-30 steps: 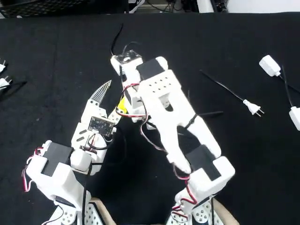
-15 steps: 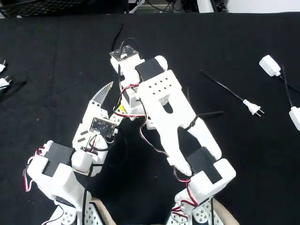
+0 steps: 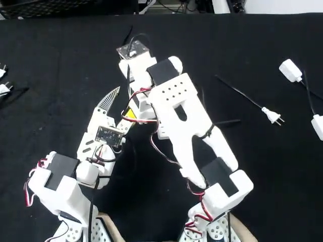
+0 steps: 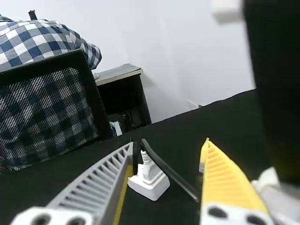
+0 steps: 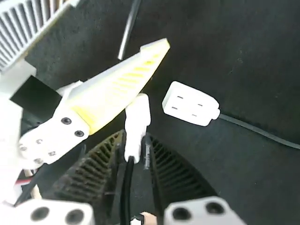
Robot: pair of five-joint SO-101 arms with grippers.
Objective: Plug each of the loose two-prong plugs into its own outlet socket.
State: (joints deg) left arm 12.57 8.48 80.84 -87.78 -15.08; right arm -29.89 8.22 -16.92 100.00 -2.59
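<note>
Right hand (image 5: 135, 138), clamped on the white plug (image 5: 138, 112), has pushed farther out; left hand (image 4: 167, 143) stays open.

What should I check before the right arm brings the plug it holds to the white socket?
1. Grip: right gripper shut on the plug: ok.
2. Slots of the socket uncovered: ok.
3. Plug above the slots: not ok, it is beside the socket, apart.
4. Prong direction: cannot tell, prongs hidden.
5. Free way: not ok, the open left gripper has its yellow finger close by the plug.
</note>
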